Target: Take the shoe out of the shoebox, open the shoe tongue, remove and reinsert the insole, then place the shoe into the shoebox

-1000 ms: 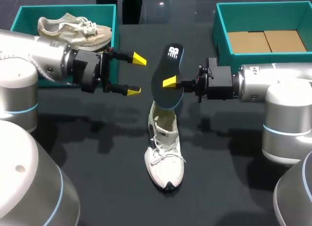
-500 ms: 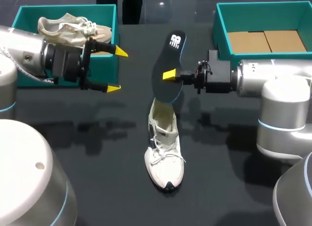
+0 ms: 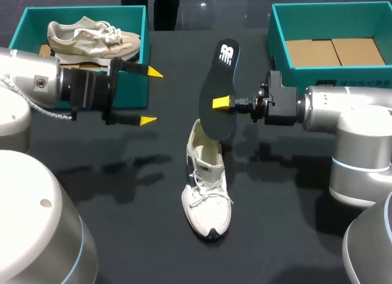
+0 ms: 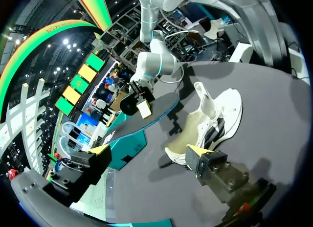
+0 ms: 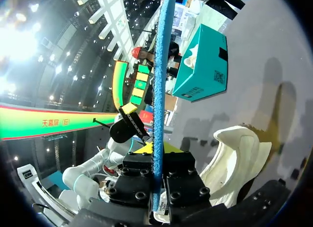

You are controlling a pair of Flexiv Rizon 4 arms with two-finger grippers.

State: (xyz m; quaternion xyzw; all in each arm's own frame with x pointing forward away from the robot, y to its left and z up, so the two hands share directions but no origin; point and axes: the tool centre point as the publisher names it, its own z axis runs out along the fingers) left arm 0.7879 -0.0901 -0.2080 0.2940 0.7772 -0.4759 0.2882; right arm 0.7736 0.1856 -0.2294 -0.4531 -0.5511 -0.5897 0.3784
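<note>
Right claw [image 3: 223,103] clamps insole [image 3: 223,70], edge-on in its wrist view; left claw [image 3: 150,95] gapes. Overhead, insole partly masks the shoe [image 3: 207,192] heel.

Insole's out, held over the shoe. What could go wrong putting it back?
1. The right gripper pinches the insole only at one edge; it may pivot or slip when pushed.
2. The shoe is unheld, with the left gripper open and off to the side, so it may slide or tip.

Exhibition hall, curved banners [image 5: 49,120], spotlights [image 5: 19,43], black table [image 3: 275,235]
</note>
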